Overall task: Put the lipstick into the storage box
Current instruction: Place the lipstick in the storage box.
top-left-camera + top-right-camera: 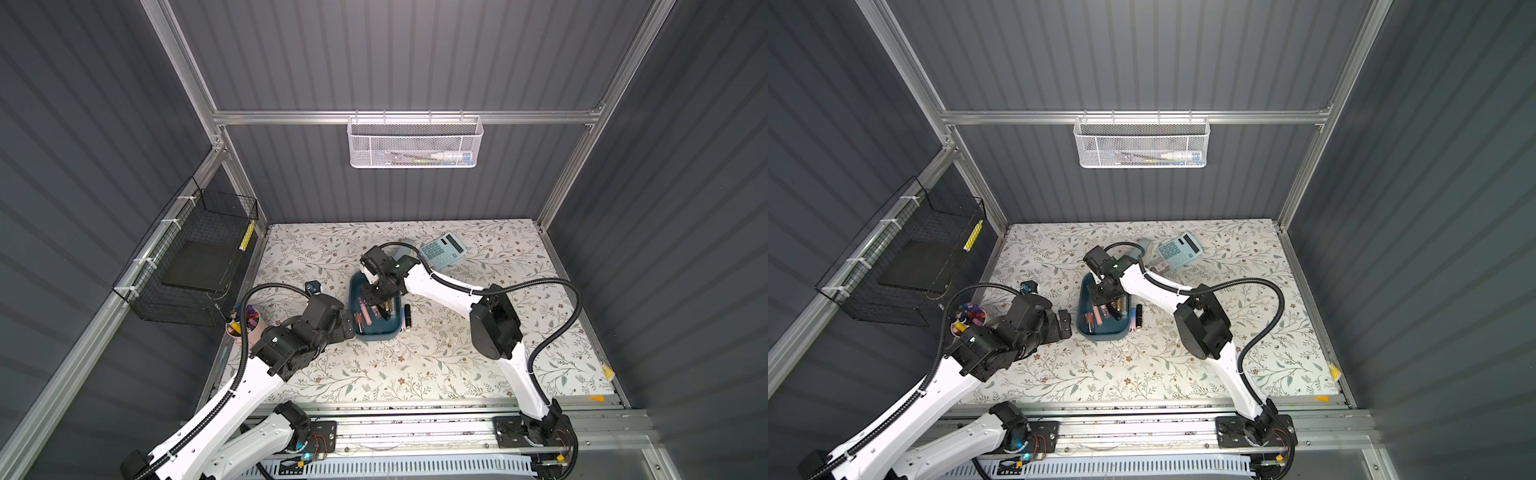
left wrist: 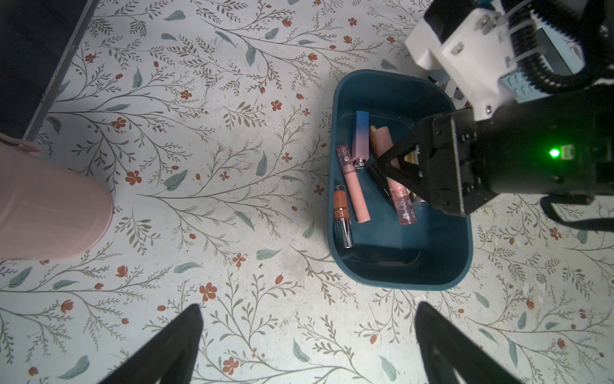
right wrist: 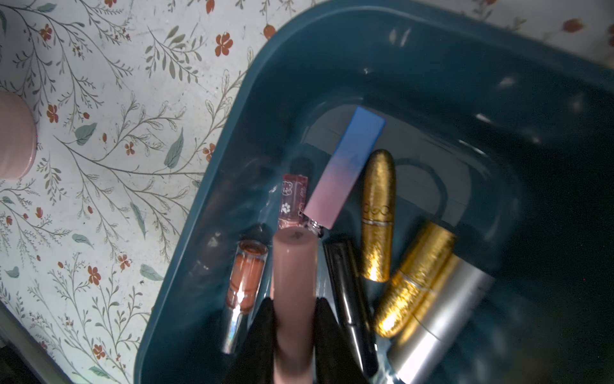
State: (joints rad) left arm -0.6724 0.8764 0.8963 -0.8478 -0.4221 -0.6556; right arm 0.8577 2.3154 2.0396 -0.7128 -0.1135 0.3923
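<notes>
Lipstick (image 3: 294,282): smooth matte dusty-pink cylindrical tube with a flat round end. It is clamped between the two black fingers of the right pincer (image 3: 294,304) and sits inside the outline of the storage box. Whether its far end touches the items below cannot be told.

Storage box (image 3: 206,212): shallow teal-blue glossy plastic tray with rounded corners and low walls, standing on the desk (image 2: 199,166).

Contents of the box:
- Square blue-to-pink gradient tube (image 3: 345,166).
- Gold glitter bullet-shaped lipstick (image 3: 377,216).
- Second gold glitter case (image 3: 415,282), touching a brushed silver cylinder (image 3: 442,319).
- Glossy black slim tube (image 3: 349,292).
- Clear tube of orange gloss (image 3: 246,282).
- Clear pink tube with paw print (image 3: 292,202).

Black lipstick (image 1: 408,316): lies on the desk just beside the box's outer wall.

Desk covering: pale sheet printed with grey twigs, green leaves and small red flowers.

Left pincer (image 2: 309,309): black tapered fingers spread wide and holding nothing, to the left of the box.

Ribbed pale-pink cup (image 2: 50,206): well apart from the box.
</notes>
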